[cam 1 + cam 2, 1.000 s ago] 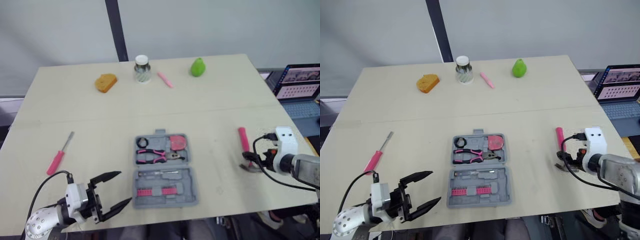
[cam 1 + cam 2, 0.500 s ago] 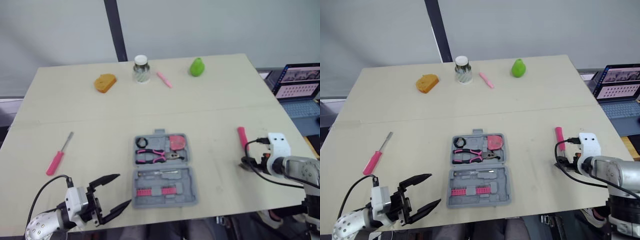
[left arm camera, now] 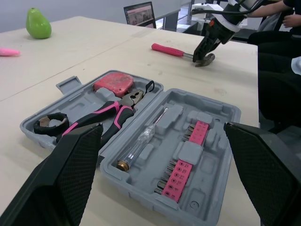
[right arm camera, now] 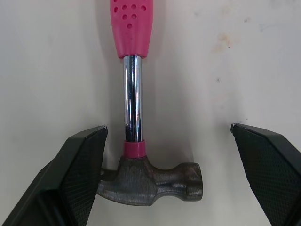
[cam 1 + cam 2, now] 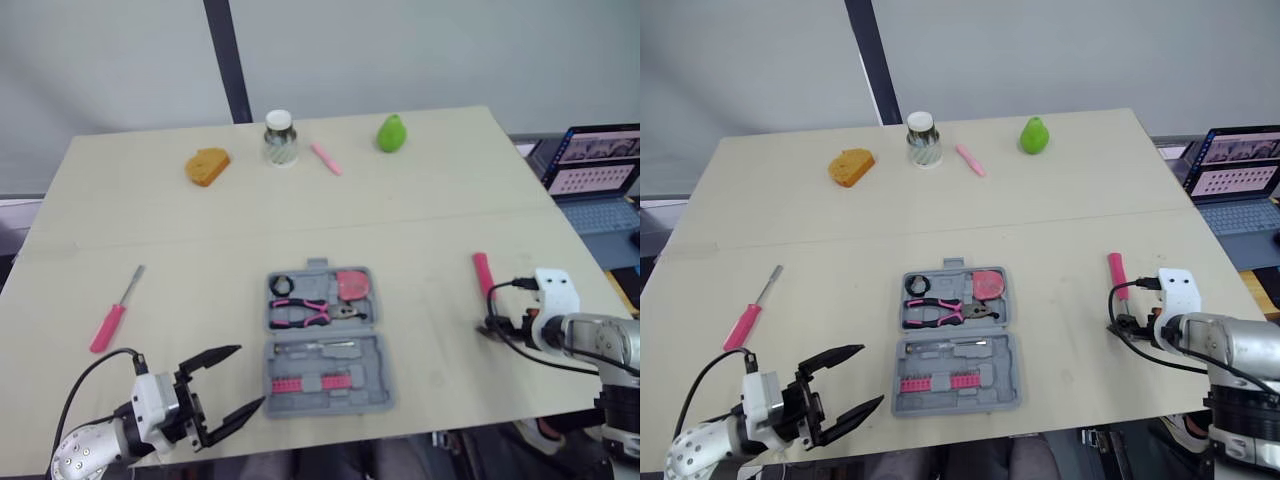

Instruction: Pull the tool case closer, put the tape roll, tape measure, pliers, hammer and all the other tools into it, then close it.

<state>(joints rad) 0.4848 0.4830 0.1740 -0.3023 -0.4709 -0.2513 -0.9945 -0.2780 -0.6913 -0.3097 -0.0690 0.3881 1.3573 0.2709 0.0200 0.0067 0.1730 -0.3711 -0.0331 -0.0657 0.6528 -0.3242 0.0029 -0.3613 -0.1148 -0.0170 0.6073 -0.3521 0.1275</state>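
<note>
The grey tool case (image 5: 384, 352) lies open in the middle of the table. Its far half holds the tape roll (image 5: 283, 284), the pink pliers (image 5: 305, 311) and the red tape measure (image 5: 352, 284). My left gripper (image 5: 250, 375) hovers open just left of the case's near half, its fingers spread wide toward the case (image 3: 221, 117). The pink-handled hammer (image 5: 483, 272) lies at the right, handle pointing away. My right gripper (image 4: 168, 127) is open and low over it, with a finger on each side of the steel shaft just above the hammer head (image 4: 150, 183). A pink screwdriver (image 5: 110, 320) lies far left.
Along the table's back stand an orange sponge-like block (image 5: 207, 165), a glass jar (image 5: 280, 138), a pink pen-shaped item (image 5: 326, 158) and a green pear (image 5: 391, 132). A laptop (image 5: 590, 165) sits off the table's right side. The near table edge is close under both grippers.
My right gripper has edged in a little over the hammer head. The left gripper has barely moved and stays open. The tools have not moved.
</note>
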